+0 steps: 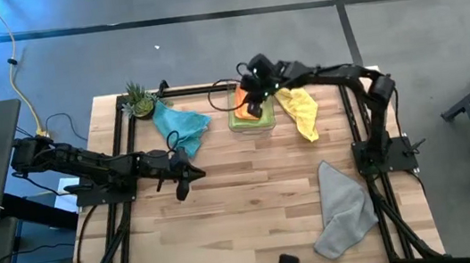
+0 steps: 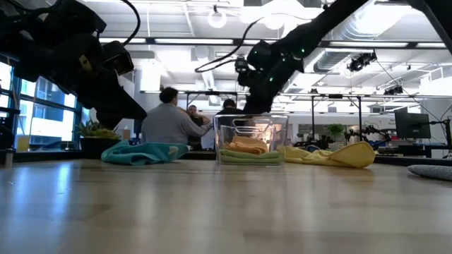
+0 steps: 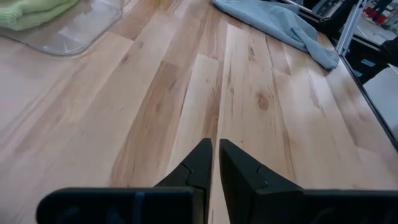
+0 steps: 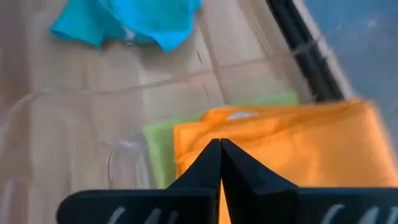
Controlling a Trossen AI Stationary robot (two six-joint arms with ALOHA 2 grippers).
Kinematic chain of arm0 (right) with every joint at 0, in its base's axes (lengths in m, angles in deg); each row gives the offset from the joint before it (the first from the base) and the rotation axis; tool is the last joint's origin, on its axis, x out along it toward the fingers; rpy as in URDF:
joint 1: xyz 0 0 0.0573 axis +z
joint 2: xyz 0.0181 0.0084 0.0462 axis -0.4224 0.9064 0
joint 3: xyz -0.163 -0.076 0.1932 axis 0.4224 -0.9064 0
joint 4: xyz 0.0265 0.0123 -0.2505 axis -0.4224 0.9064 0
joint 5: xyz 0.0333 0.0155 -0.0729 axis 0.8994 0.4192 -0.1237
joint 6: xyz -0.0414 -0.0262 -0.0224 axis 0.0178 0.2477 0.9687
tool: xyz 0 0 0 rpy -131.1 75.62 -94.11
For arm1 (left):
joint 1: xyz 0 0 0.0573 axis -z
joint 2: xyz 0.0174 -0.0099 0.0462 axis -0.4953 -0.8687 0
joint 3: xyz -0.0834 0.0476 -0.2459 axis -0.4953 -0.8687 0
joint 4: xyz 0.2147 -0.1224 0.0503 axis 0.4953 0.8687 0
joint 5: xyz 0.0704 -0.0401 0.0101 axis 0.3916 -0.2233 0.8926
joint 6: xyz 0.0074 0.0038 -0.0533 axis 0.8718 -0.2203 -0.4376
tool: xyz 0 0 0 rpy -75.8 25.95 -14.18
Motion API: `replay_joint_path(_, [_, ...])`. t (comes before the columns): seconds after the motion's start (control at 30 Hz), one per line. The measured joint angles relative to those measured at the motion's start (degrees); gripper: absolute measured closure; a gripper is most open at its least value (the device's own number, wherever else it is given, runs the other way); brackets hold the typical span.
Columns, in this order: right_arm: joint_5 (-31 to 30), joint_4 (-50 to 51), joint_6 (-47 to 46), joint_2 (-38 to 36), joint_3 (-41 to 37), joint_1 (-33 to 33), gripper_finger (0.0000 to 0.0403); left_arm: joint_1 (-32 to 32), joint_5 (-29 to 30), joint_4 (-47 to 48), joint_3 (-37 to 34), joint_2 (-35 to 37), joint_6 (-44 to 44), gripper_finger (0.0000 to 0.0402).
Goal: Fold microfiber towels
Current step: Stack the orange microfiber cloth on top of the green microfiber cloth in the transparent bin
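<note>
Light butcher-block table (image 1: 253,201) inside a black frame, grey floor around it; in the low view an open workshop lies behind, with a seated person (image 2: 167,120) facing away. Landmark: clear plastic bin (image 1: 251,116) at the far middle of the table. Inside the bin, folded orange towel (image 4: 280,149) lies on top of folded lime green towel (image 4: 158,152). Right gripper (image 1: 255,104) is over the bin, tips together just above the orange towel, holding nothing that I can see. Teal blue towel (image 1: 180,122) lies crumpled just left of the bin; yellow towel (image 1: 301,110) just right of it. Grey towel (image 1: 343,208) lies well apart, toward the near right corner. Left gripper (image 1: 183,188) hangs over bare wood near-left of the bin, fingers nearly together, empty. Small potted plant (image 1: 138,99) sits left of the teal blue towel.
</note>
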Motion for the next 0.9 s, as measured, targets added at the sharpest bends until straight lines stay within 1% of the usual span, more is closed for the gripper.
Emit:
replay_joint_path(0.07, [-3.30, -1.28, -3.39, 0.26, -2.20, 1.13, 0.0402, 0.00, 0.53, 0.02, 0.00, 0.00, 0.02, 0.0380])
replay_joint_path(0.17, [-9.53, -2.52, -4.48, 1.15, -3.25, 2.48, 0.0402, 0.00, 0.65, -0.01, 0.00, 0.00, 0.00, 0.0380])
replay_joint_path(0.23, [-11.21, -2.67, -4.54, 1.31, -3.27, 2.97, 0.0402, 0.00, 0.67, -0.18, 0.00, 0.00, -0.02, 0.0380])
replay_joint_path(0.43, [-11.26, -1.62, -4.67, 1.35, -3.27, 3.67, 0.0403, 0.00, 2.14, -0.49, 0.00, 0.00, -0.13, 0.0381])
replay_joint_path(0.53, [-11.48, -1.89, -5.84, 2.61, -3.20, 3.63, 0.0403, -0.02, 2.35, -0.49, 0.00, 0.00, -0.04, 0.0380])
replay_joint_path(0.7, [-11.68, -1.70, -6.00, 5.47, -3.20, 3.59, 0.0403, -0.04, 4.73, -0.47, 0.00, 0.00, -0.02, 0.0381])
replay_joint_path(0.8, [-10.09, -1.38, -6.07, 5.79, -3.20, 3.60, 0.0403, -0.09, 5.43, -0.47, 0.00, 0.00, -0.12, 0.0381])
replay_joint_path(0.9, [-7.71, 1.03, -6.16, 5.74, -2.67, 3.59, 0.0403, -0.09, 5.63, -0.47, 0.00, 0.00, -0.15, 0.0381])
